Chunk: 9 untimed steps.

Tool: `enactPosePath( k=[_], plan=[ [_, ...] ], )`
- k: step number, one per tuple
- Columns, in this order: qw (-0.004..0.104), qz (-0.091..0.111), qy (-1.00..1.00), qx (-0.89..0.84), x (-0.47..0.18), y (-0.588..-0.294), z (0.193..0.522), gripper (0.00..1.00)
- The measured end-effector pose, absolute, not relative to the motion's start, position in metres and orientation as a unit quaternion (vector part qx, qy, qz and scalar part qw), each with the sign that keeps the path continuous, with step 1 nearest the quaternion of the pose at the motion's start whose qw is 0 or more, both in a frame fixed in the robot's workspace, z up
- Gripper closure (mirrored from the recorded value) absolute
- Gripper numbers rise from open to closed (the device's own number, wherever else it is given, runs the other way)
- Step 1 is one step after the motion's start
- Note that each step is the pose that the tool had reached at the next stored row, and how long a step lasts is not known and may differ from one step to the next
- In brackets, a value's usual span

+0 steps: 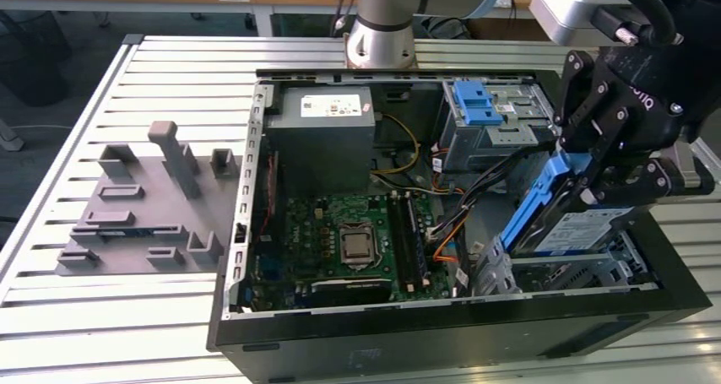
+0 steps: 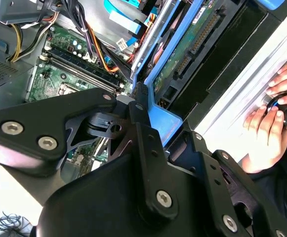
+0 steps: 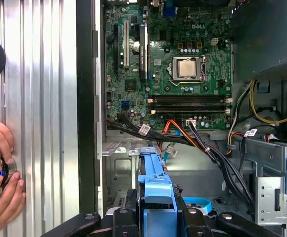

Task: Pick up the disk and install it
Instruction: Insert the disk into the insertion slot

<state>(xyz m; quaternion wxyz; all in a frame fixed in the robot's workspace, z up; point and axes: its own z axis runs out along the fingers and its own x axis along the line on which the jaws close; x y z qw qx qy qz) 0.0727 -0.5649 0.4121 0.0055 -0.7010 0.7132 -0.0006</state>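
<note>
Exterior view first: we have the black pincer (image 1: 617, 181) clamped shut on the flat silver hard disk with blue side rails (image 1: 577, 229). It holds the disk steeply tilted over the silver metal drive cage (image 1: 563, 274), in a near corner of the open black computer case (image 1: 451, 321). The disk's lower edge is level with the cage top, but we can't tell whether they touch. Black cables (image 1: 487, 186) hang just beside the blue rail on the exterior view's left, so room is tight. Inside the case lie a green motherboard (image 1: 338, 232), a grey metal box with a white sticker (image 1: 327, 118) and a blue plastic latch (image 1: 479, 104). The case sits on the slatted metal counter (image 1: 101, 316), with a grey moulded block (image 1: 141, 207) just beside it.

Over to the second wrist view: the disk's circuit-board face (image 2: 183, 54) shows. A person's hands (image 2: 267, 131) rest on the counter beyond the case wall.

In the first wrist view, we look edge-on along the blue rail (image 3: 155, 182). Orange and black cables (image 3: 183, 129) cross between it and the motherboard, and the hands (image 3: 2, 168) are only a short way from the case.
</note>
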Motion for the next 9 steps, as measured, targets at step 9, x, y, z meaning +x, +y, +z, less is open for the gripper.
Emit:
enactPosePath(
  k=[9],
  plan=[
    [0.005, -0.001, 0.713, -0.701, 0.0727, -0.5649, 0.4090, 0.64]
  ],
)
